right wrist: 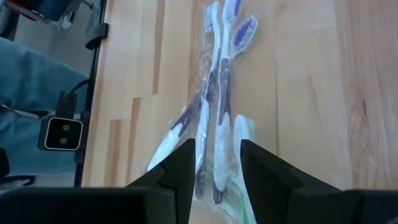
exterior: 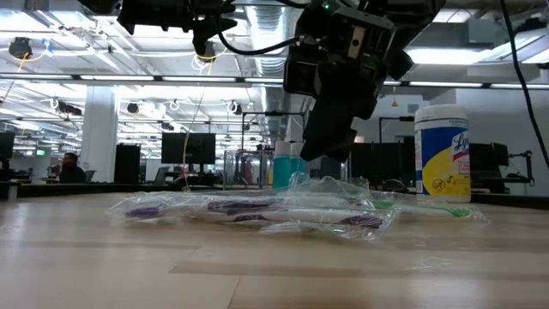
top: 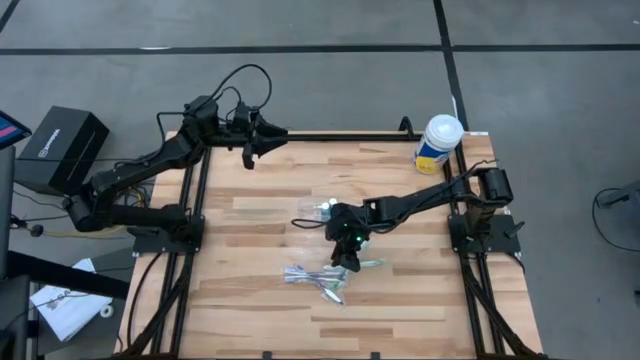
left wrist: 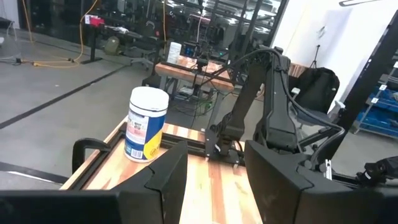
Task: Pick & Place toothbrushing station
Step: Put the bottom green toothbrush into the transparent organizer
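Note:
Several purple-white toothbrushes (top: 312,277) in clear wrappers lie flat in a loose bundle on the wooden table; they also show in the right wrist view (right wrist: 219,93) and the low view (exterior: 249,209). A green toothbrush (top: 372,264) lies beside them. A small clear cup (top: 322,211) and two blue tubes (exterior: 287,166) sit just beyond, toward the far edge. My right gripper (top: 349,258) is open and hovers above the bundle's right end, fingers pointing down (right wrist: 214,165). My left gripper (top: 249,152) is open and raised at the table's far left edge.
A white-lidded yellow-and-blue canister (top: 438,143) stands at the far right corner; it also shows in the left wrist view (left wrist: 145,124). Black frame rails (top: 190,200) run along the table's left and right sides. Bare wood (top: 260,320) lies near the front edge.

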